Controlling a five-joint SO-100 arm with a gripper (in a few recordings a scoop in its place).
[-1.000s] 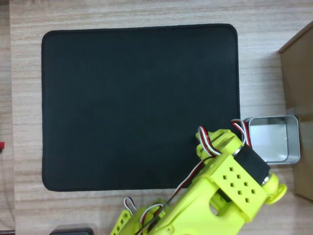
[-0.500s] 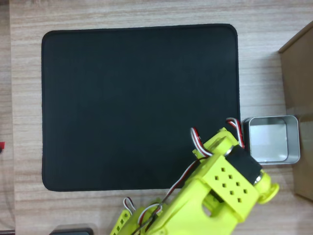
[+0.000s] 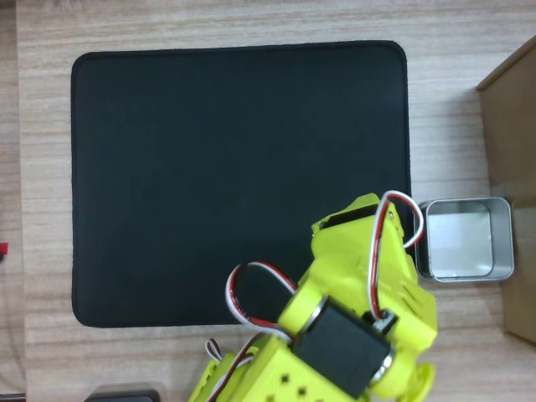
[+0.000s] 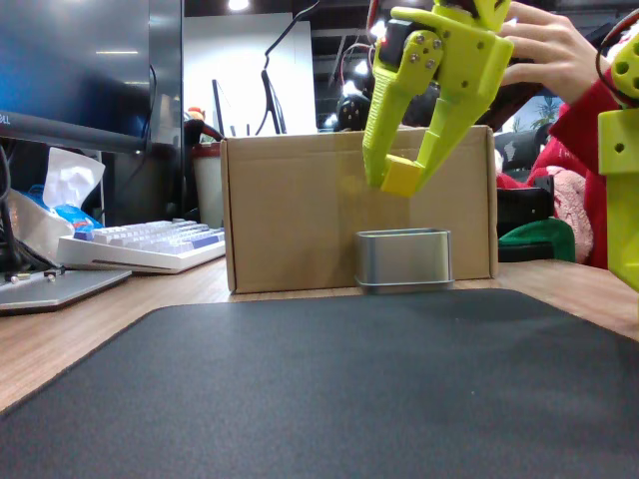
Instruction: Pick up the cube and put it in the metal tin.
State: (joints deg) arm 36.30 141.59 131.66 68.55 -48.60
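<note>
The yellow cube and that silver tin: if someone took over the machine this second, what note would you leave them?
Pincer: shut on the cube, held in the air.
Metal tin: on the table in front of the cardboard box, beside the black mat; its inside looks empty from overhead.
Done: cube picked up and carried near the tin.
Left: line it up over the tin, lower it, open the pincer. Whether it is already right above the tin I cannot tell.

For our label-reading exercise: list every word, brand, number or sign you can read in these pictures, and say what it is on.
No text can be read anywhere.
White keyboard: key legends too small and blurred.
Plain brown cardboard box: no print visible.
Silver-grey rectangular metal tin: no marking visible.
Small bright yellow cube in the pincer: plain faces.
</note>
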